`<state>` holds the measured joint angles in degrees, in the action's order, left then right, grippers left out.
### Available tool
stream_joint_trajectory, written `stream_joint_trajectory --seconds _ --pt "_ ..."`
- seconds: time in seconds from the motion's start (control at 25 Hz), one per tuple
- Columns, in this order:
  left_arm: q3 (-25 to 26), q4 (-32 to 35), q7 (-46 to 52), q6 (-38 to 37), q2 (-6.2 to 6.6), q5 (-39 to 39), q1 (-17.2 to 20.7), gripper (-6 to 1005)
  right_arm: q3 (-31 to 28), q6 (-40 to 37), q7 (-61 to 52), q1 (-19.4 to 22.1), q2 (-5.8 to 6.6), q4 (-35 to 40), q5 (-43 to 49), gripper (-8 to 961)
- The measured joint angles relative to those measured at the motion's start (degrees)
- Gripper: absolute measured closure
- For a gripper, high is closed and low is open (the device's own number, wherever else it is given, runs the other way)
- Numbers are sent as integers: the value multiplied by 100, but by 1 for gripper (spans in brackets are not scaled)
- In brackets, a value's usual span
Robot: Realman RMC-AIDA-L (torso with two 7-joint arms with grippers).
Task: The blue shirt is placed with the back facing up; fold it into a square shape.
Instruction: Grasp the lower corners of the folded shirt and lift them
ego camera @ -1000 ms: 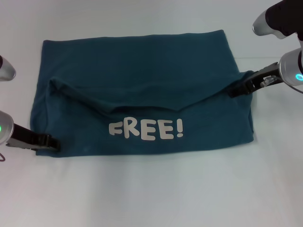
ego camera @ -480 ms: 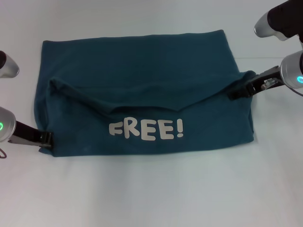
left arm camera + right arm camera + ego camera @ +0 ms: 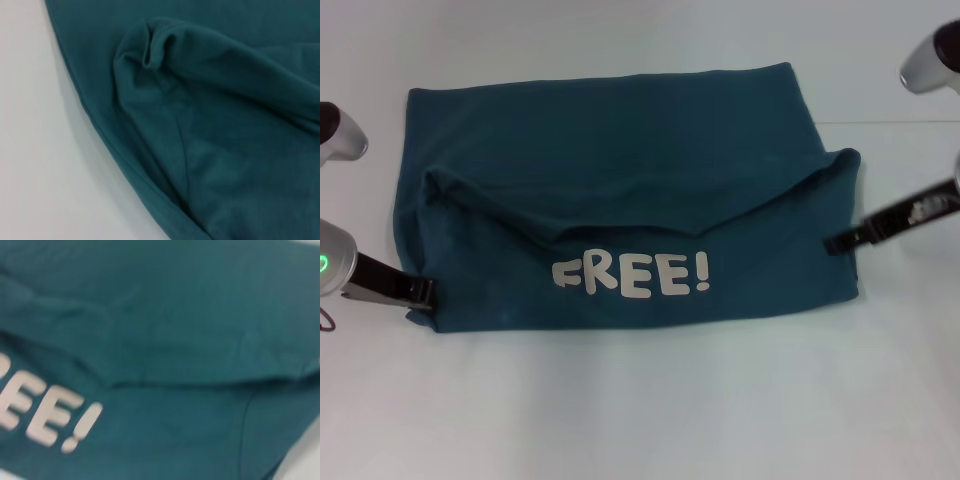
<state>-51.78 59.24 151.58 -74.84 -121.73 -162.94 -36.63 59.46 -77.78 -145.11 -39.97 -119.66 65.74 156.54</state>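
The blue shirt [image 3: 620,170] lies on the white table as a wide rectangle, its near part folded over so the pale "FREE!" lettering [image 3: 630,275] faces up. That flap's upper edge sags in a shallow V across the middle, with a raised corner at the right side. My left gripper [image 3: 424,292] sits at the shirt's near left edge, touching the cloth. My right gripper [image 3: 838,242] is at the right edge, below the raised corner. In the left wrist view the blue shirt [image 3: 225,150] shows a puckered fold. In the right wrist view the shirt [image 3: 175,340] and part of the lettering [image 3: 45,415] show.
The white table [image 3: 640,400] extends on all sides of the shirt, with a wide bare band along the near edge. A faint seam line runs across the table at the far right [image 3: 900,122].
My right gripper has left the flap's raised right corner and moved nearer and rightward along the shirt's right edge. The corner stayed in place. The left gripper closed on the cloth at the near left corner.
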Motion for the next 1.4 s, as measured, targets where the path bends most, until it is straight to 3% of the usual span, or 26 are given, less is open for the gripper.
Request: stream_joint_trajectory --seconds 0.2,0.48,1.2,1.4 --pt "-19 -4 -86 -17 7 0 -19 947 38 -296 -309 312 -18 224 18 22" --pt "-16 -59 -160 -32 14 -6 -38 947 -17 149 -362 509 -29 -156 -166 23" --pt "-16 -157 -239 -1 36 -7 -97 948 36 961 -179 438 -24 -1232 -920 22" --pt "21 -159 -292 4 17 -3 -91 948 3 1078 -129 333 -6 -1502 -948 128"
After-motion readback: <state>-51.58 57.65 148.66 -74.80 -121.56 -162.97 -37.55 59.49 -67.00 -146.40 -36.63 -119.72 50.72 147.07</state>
